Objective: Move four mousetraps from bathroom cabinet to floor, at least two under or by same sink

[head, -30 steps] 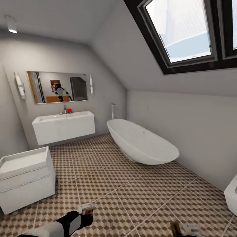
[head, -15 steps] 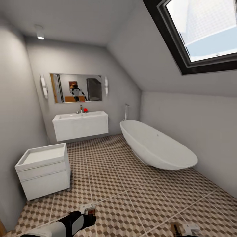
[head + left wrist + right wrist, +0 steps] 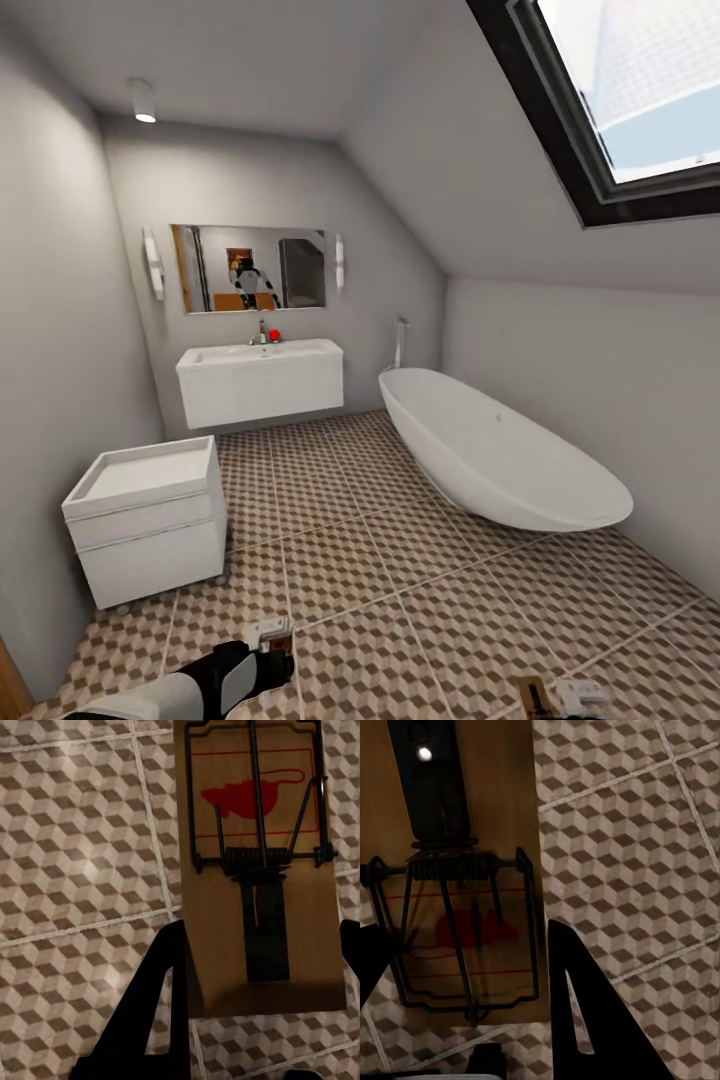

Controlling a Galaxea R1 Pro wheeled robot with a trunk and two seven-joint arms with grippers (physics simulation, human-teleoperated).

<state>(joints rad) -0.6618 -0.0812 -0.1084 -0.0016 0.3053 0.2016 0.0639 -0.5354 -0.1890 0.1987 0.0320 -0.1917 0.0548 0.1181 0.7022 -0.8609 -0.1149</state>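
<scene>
Bathroom floor point(image 3: 400, 600) tiles everywhere, sink point(image 3: 260, 380) at the far wall. Left pincer point(image 3: 255, 967) clamps one mousetrap point(image 3: 259, 862), right pincer point(image 3: 457, 967) clamps another mousetrap point(image 3: 469, 870), both held above the tiles.

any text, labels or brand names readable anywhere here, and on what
No readable text anywhere.
Mousetrap in the left gripper: red printed shape inside a red outline, no letters legible.
Mousetrap in the right gripper: red blot and thin red lines, no letters legible.
Small items by the tap on the bathroom sink: too small to read.
</scene>
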